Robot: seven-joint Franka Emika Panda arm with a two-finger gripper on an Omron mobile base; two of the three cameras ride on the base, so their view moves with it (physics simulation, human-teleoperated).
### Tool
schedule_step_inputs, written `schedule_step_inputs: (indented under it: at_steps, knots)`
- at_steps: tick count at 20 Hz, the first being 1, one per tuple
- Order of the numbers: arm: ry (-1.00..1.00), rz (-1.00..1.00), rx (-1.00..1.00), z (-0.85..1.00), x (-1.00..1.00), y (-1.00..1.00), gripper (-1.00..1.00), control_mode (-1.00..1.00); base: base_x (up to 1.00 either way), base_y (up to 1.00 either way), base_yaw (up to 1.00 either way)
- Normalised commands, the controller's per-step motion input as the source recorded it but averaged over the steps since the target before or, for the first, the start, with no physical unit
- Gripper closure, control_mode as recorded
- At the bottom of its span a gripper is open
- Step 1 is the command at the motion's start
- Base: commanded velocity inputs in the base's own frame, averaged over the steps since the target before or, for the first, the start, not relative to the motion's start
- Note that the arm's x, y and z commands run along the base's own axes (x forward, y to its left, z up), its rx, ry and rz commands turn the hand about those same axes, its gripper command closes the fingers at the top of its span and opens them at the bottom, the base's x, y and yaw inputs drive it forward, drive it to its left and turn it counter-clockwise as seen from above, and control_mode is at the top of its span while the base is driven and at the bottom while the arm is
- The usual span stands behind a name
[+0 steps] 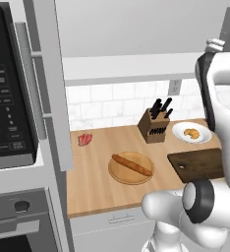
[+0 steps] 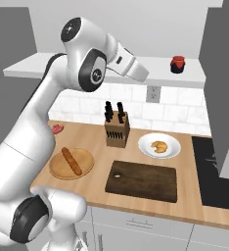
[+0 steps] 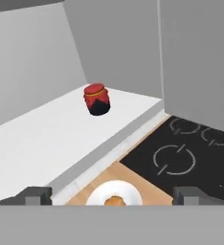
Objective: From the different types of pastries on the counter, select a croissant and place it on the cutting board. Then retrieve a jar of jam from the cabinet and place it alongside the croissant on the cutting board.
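Croissant point(image 2: 159, 146) on plate point(image 2: 147, 149)

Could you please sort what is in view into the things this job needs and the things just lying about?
Needed for the job:
croissant on the white plate
cutting board, bare
jar of jam on the cabinet shelf
tool, open

Just lying about:
baguette on the round board
knife block
red-pink item
cooktop

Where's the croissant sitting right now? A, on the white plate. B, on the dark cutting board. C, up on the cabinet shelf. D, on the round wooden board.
A: the croissant lies on the white plate behind the dark cutting board, which holds no pastry.
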Motion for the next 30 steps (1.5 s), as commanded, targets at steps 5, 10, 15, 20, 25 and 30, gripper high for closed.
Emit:
schedule_step_inputs:
  at_steps: [5, 10, 15, 20, 25, 30]
  knots:
    - [0.0, 0.11, -0.03, 0.11, 0.0, -0.59, -1.0, -1.0, 0.0, 0.0, 0.0]
    - [0.0, 0.05, -0.01, 0.09, 0.21, -0.29, -1.0, -1.0, 0.0, 0.0, 0.0]
    - [0.0, 0.06, -0.01, 0.04, 0.5, -0.03, -1.0, -1.0, 0.0, 0.0, 0.0]
    - [0.0, 0.02, 0.0, 0.0, 0.29, -0.32, -1.0, -1.0, 0.0, 0.0, 0.0]
    - [0.01, 0.0, 0.0, 0.0, 0.28, -0.3, -1.0, -1.0, 0.0, 0.0, 0.0]
    - [0.01, 0.06, 0.0, 0.0, 0.58, 0.0, -1.0, -1.0, 0.0, 0.0, 0.0]
